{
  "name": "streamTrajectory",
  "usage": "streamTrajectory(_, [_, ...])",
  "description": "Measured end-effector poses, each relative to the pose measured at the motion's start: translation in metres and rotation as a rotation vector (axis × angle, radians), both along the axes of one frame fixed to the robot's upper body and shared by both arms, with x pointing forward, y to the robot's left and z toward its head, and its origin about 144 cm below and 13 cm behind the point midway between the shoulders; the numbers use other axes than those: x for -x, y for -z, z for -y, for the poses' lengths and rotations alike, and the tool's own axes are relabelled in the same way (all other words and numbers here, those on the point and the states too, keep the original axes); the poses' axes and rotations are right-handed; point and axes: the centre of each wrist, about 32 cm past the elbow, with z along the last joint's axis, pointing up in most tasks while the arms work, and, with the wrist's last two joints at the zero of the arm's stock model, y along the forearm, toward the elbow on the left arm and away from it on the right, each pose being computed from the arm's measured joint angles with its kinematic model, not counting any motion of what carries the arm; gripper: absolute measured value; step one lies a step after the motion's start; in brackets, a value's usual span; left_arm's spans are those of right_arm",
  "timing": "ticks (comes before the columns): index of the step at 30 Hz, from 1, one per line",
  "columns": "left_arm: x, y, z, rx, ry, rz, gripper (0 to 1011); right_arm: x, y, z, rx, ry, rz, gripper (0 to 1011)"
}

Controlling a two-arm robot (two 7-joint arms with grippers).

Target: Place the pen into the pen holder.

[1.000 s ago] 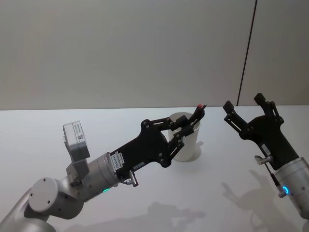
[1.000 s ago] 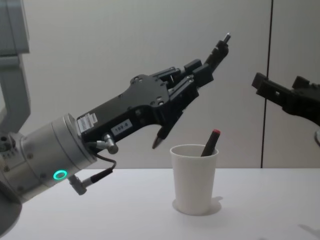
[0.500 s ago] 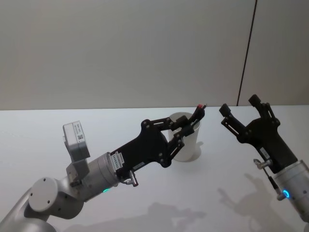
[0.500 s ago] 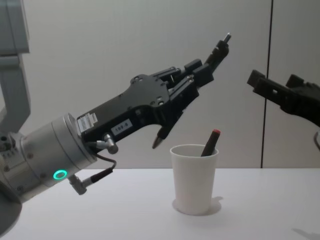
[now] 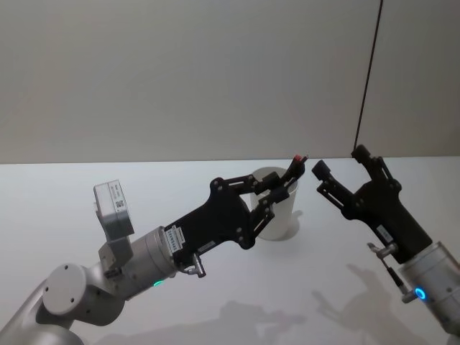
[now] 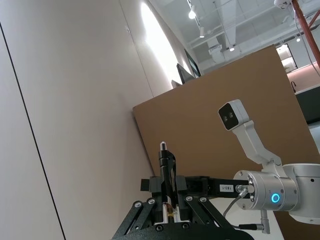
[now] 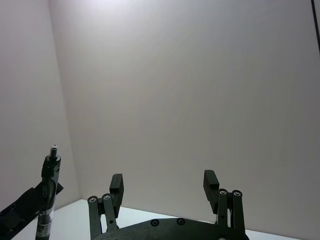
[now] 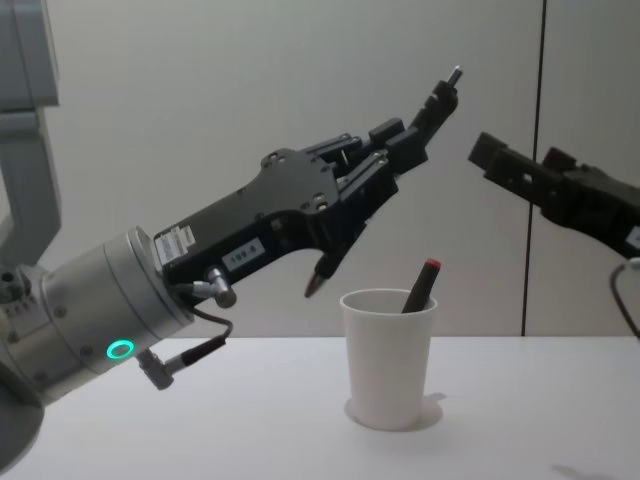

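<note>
My left gripper is shut on a black pen, which it holds tilted in the air. The pen's lower tip hangs just above and to the left of the pen holder, a white tapered cup standing on the table. A second pen with a red cap leans inside the cup. In the head view the left gripper covers part of the pen holder. My right gripper hovers open and empty to the right of the held pen's upper end, above the cup. The right wrist view shows its spread fingers and the pen.
The white table spreads flat around the cup. A plain pale wall with a dark vertical seam stands behind. The right arm's wrist with a blue light shows beyond the held pen in the left wrist view.
My right gripper has moved left, closer to the held pen's upper end, still open. The left gripper, the pen and the cup have not moved.
</note>
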Motion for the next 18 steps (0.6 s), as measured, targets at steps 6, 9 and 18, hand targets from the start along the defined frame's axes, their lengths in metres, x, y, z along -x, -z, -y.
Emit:
streamTrajectory(6, [0.0,0.0,0.0,0.0,0.0,0.0,172,-0.002,0.0,-0.004,-0.015,-0.038,-0.008,1001])
streamTrajectory(9, [0.0,0.0,0.0,0.0,0.0,0.0,172,-0.003,0.001,-0.006,-0.022,-0.053,-0.013,1001])
streamTrajectory(18, [0.0,0.0,0.0,0.0,0.0,0.0,172,-0.007,0.0,-0.012,-0.05,-0.11,-0.019,1001])
